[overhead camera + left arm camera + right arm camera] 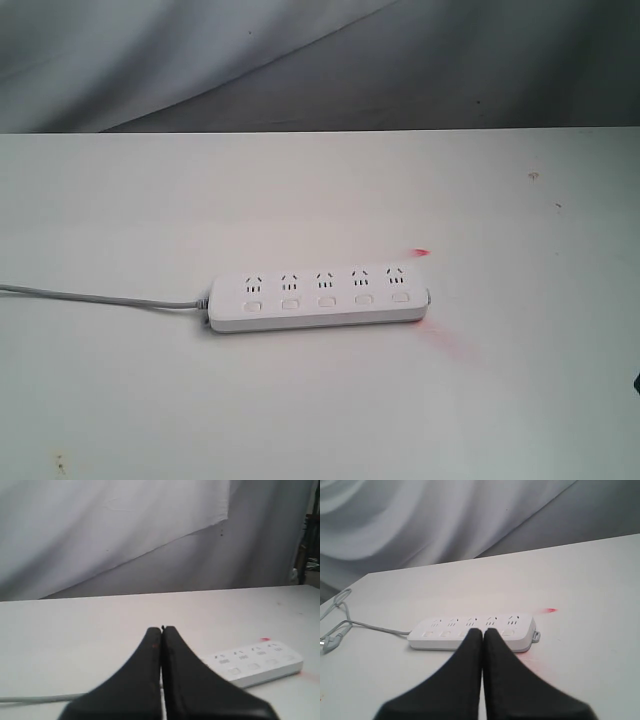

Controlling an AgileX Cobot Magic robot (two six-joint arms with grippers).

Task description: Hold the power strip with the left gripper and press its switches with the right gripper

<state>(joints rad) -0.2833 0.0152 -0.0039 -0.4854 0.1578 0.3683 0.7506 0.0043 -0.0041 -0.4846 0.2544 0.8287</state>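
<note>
The left tool point(161, 628) and the right tool point(483, 630) each sit close to their wrist camera. Both have their black jaws pressed together and hold nothing. Both hang short of the power strip point(318, 298) and touch neither it nor the worktop point(300, 420). Neither arm reaches into the exterior view, so the step in hand looks like the approach.

To do it well, the left tool should probably spread its jaws first. It can then come down at the cord end and straddle the strip's narrow width, staying off the nearest of the switches point(327, 300). The right tool can keep its jaws together as a blunt tip and push each switch straight down. Pressing before the hold is firm could make the light bar skid.

The strip lies flat near the middle of the worktop, sockets up. The switches run along its nearer side, and the grey cord point(100, 297) trails off to the left. A small red spot point(421, 252) glows just beyond its right end. Farther back hangs a grey cloth point(200, 60).
</note>
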